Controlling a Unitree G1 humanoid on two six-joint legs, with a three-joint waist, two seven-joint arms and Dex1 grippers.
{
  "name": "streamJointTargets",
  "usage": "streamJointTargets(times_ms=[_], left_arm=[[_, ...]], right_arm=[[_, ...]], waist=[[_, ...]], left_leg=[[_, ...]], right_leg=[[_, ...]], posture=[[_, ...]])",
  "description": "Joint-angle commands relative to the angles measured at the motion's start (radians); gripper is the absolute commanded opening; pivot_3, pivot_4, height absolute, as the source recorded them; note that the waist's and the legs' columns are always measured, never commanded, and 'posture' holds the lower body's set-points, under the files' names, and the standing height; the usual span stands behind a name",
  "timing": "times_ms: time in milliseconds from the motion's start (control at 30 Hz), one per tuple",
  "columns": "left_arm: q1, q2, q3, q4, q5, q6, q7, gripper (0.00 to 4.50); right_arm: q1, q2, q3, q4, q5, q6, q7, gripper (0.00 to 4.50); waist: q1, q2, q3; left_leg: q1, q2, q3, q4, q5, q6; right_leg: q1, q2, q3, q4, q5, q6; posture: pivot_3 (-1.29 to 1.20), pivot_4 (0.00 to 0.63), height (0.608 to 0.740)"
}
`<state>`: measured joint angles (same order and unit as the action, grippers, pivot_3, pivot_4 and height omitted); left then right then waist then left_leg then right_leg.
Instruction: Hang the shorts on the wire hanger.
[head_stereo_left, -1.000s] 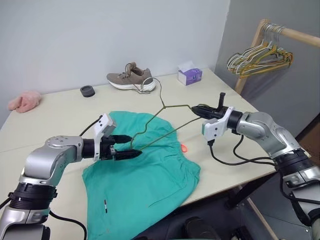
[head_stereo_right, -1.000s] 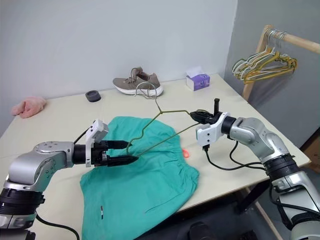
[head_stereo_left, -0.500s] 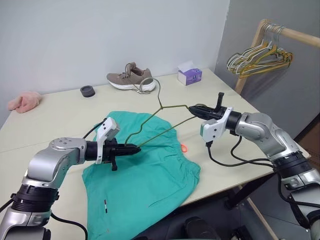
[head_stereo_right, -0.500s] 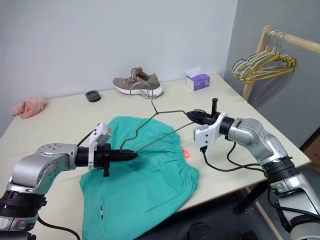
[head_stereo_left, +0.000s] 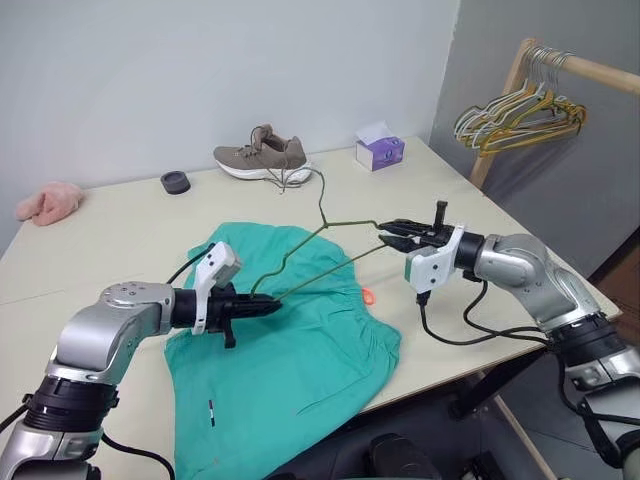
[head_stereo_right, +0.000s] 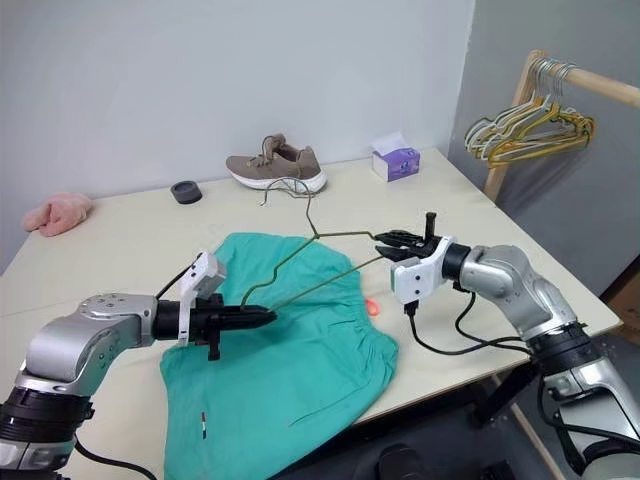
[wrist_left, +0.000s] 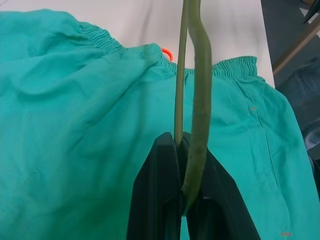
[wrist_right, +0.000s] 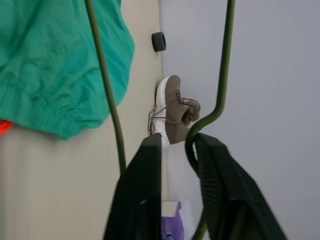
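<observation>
Writing: none legible. Left gripper (head_stereo_left: 268, 306) has clamped the wire hanger (head_stereo_left: 318, 247) over the shorts (head_stereo_left: 290, 350); right gripper (head_stereo_left: 392, 233) has seemingly parted narrowly.

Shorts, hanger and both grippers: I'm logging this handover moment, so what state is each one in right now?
shorts: lying flat on the table, not on the hanger.
wire hanger: held up above the shorts, nothing on it.
left gripper: shut on one end of the hanger.
right gripper: fingers parted around the hanger's other end.
table: carrying the shorts.
</observation>
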<state>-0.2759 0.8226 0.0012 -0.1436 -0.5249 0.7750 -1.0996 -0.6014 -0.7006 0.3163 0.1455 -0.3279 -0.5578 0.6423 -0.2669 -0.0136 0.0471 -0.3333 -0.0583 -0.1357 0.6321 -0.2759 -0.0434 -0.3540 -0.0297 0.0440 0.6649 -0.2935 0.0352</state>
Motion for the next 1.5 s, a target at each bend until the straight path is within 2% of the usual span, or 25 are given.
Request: streamJointTargets(times_ms=[33,133,200,233,333,467,633,833,933,1300,1500], left_arm=[[-0.008,0.000,0.008,-0.035,0.021,-0.038,0.029,0.00],[-0.005,0.000,0.001,-0.035,0.062,-0.083,0.050,0.00],[-0.007,0.006,-0.014,-0.025,0.115,-0.141,0.069,0.00],[-0.006,0.012,-0.024,-0.020,0.141,-0.171,0.074,0.00],[-0.002,0.025,-0.043,-0.019,0.193,-0.239,0.072,0.00],[0.004,0.057,-0.080,-0.048,0.258,-0.327,0.039,0.00],[-0.005,0.070,-0.105,-0.057,0.297,-0.383,0.014,0.00],[0.010,0.083,-0.115,-0.069,0.318,-0.422,-0.013,0.00],[0.020,0.087,-0.114,-0.068,0.324,-0.440,-0.021,0.00],[0.040,0.077,-0.111,-0.036,0.337,-0.496,-0.040,0.00],[0.042,0.056,-0.108,-0.024,0.334,-0.521,-0.033,0.00]], right_arm=[[0.020,-0.015,-0.033,-0.100,0.122,0.052,0.088,2.47],[0.059,-0.020,-0.072,-0.157,0.220,0.190,0.150,3.47],[0.086,-0.031,-0.107,-0.205,0.306,0.354,0.198,4.23],[0.096,-0.039,-0.120,-0.227,0.340,0.419,0.220,4.46],[0.108,-0.066,-0.144,-0.292,0.405,0.597,0.278,4.46],[0.072,-0.072,-0.129,-0.338,0.416,0.780,0.308,4.46],[0.027,-0.077,-0.044,-0.345,0.373,0.882,0.389,4.46],[-0.041,-0.057,0.057,-0.259,0.293,0.906,0.439,4.46],[-0.065,-0.057,0.094,-0.219,0.268,0.911,0.477,3.93],[-0.075,-0.043,0.143,-0.143,0.213,0.916,0.558,0.12],[-0.055,-0.052,0.138,-0.166,0.214,0.901,0.574,0.02]], waist=[[0.002,0.000,0.000],[0.004,0.000,0.000],[0.010,0.000,0.000],[0.013,0.000,0.000],[0.023,0.000,0.000],[0.022,0.000,0.000],[0.022,0.000,0.000],[0.021,0.000,0.000],[0.021,0.000,0.000],[0.020,0.000,0.000],[0.020,0.001,0.000]], left_leg=[[0.000,0.000,0.000,0.000,0.000,0.000],[0.001,0.000,0.000,0.000,0.000,0.000],[0.001,0.001,0.000,0.000,0.000,0.000],[0.001,0.000,0.000,0.001,0.000,0.000],[0.000,0.000,0.000,0.001,0.000,0.000],[0.000,0.001,0.000,0.001,0.000,0.001],[0.000,0.001,0.000,0.001,-0.001,0.001],[-0.001,0.001,0.001,0.001,-0.001,0.002],[-0.001,0.001,0.000,0.001,-0.001,0.002],[-0.005,0.001,0.000,0.001,-0.001,0.002],[-0.013,0.000,-0.001,0.005,-0.001,0.002]], right_leg=[[0.000,0.000,0.000,0.000,0.000,0.000],[0.001,0.000,0.000,0.000,0.000,0.000],[0.001,0.000,0.000,0.000,0.000,0.000],[0.001,0.000,0.000,0.000,0.000,0.000],[0.001,0.000,0.000,0.000,0.000,0.000],[0.001,0.000,0.000,0.000,0.000,0.000],[0.000,0.000,0.000,-0.001,0.000,0.000],[0.000,0.000,0.000,-0.001,0.000,0.000],[-0.001,0.000,-0.001,-0.001,0.000,0.000],[-0.004,0.000,-0.001,-0.001,0.000,0.000],[-0.012,-0.001,-0.002,0.001,0.001,0.000]], posture=[[-0.28,0.000,0.740],[-0.28,0.000,0.740],[-0.28,0.000,0.740],[-0.28,0.000,0.740],[-0.28,0.000,0.740],[-0.28,0.000,0.740],[-0.28,0.000,0.740],[-0.27,0.000,0.740],[-0.26,0.000,0.740],[-0.26,0.000,0.740],[-0.27,0.000,0.740]])
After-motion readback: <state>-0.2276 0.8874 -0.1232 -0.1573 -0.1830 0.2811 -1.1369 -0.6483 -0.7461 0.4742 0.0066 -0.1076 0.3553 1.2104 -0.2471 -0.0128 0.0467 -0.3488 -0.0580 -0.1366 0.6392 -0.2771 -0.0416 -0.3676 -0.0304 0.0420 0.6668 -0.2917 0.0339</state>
